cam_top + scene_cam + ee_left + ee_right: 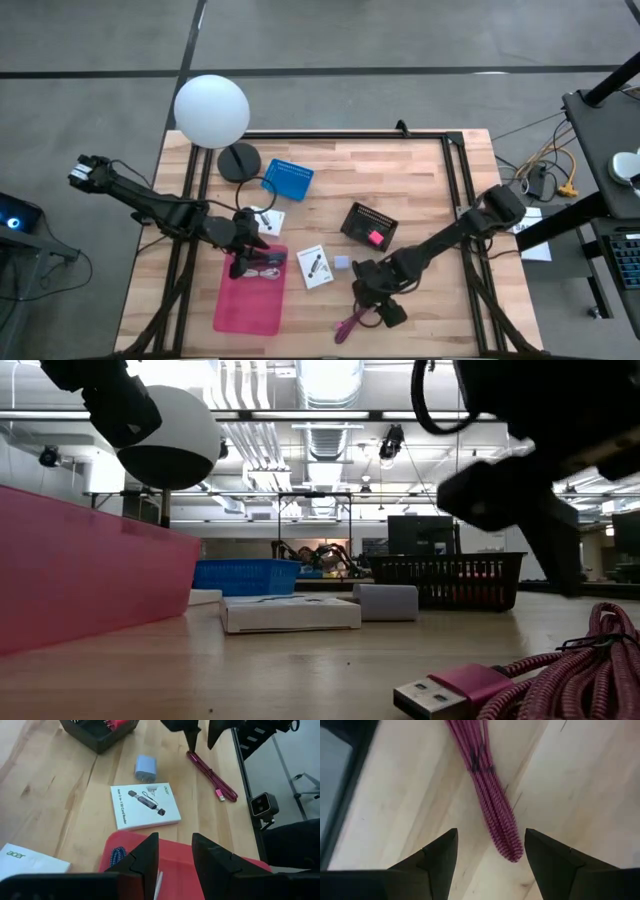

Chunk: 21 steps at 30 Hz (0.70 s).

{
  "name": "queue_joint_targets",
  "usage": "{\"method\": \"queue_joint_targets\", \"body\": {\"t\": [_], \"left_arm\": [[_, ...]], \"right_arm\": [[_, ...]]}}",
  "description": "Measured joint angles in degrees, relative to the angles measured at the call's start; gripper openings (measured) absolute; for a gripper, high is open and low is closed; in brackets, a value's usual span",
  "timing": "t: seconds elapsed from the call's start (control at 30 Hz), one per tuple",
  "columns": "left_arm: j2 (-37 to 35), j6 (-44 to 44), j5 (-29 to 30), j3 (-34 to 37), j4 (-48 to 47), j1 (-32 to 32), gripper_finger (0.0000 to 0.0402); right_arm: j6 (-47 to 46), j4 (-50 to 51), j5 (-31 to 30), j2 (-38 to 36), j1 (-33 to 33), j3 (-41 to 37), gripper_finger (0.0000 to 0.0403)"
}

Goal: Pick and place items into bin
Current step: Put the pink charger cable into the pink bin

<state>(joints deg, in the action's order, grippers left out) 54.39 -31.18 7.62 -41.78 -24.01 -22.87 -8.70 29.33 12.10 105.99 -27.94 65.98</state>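
Observation:
A magenta braided cable [490, 785], bundled with a USB plug [450, 690] at one end, lies on the wooden table near its front edge. My right gripper [490, 837] hangs open just above it, pointing steeply down, a finger on each side of the bundle's looped end, touching nothing. My left gripper [175, 840] is open and holds nothing above the far end of the pink bin [250, 300]. In the bin lie a blue braided cable [117, 856] and something white. A white card box [315, 267] and a pale-blue cube [342, 263] rest flat between the two grippers.
A black basket [368, 225] with a pink item stands behind the cube. A blue basket [288, 178] and a globe lamp [211, 110] are at the back left. Another white card [268, 218] lies beyond the bin. Black frame rails [465, 200] run along the table's sides.

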Motion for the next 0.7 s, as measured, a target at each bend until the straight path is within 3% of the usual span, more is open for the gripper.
{"method": "queue_joint_targets", "body": {"t": [0.4,0.7], "left_arm": [[0.0,0.0,0.0,0.0,0.0,0.0,0.0101],[0.0,0.0,0.0,0.0,0.0,0.0,0.0101]], "right_arm": [[-2.1,-0.3,-0.2,4.5,0.0,0.3,0.0194],[-3.9,0.1,0.2,4.0,-0.1,0.0,0.0089]]}}
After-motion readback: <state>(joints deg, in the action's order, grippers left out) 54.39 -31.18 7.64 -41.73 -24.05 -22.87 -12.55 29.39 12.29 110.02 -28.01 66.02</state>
